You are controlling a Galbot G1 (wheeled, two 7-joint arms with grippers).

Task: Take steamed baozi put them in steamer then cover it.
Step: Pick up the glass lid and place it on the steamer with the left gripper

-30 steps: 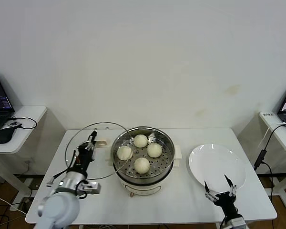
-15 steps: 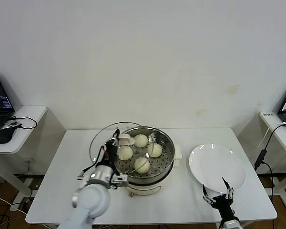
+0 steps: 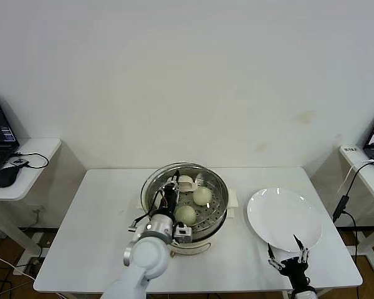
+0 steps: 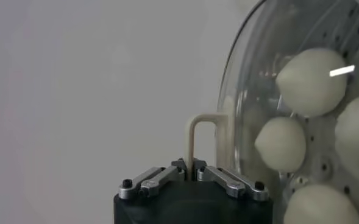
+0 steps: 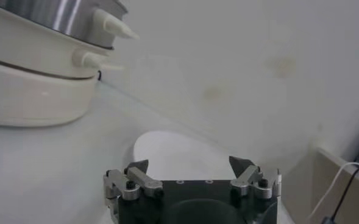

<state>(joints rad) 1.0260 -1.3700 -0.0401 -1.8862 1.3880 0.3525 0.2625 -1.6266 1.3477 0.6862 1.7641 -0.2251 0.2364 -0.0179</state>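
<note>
Glass lid (image 3: 174, 193), pinched by its cream handle (image 4: 200, 140) in the clamped left hand (image 3: 169, 198), hangs over the steamer (image 3: 190, 233); baozi (image 3: 186, 215) sit beneath. Level it, centre it on the rim, lower gently. Right hand (image 3: 288, 257), spread empty, waits beside the plate (image 3: 287, 212).

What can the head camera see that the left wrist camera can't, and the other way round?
Only the head view shows the whole table, the empty plate, the open right gripper at the table's near edge, and the side desks.

Only the left wrist view shows, close up, the left gripper shut on the lid's handle.

Both show the glass lid over the steamer, with baozi on its perforated tray, and the left arm at the steamer.
</note>
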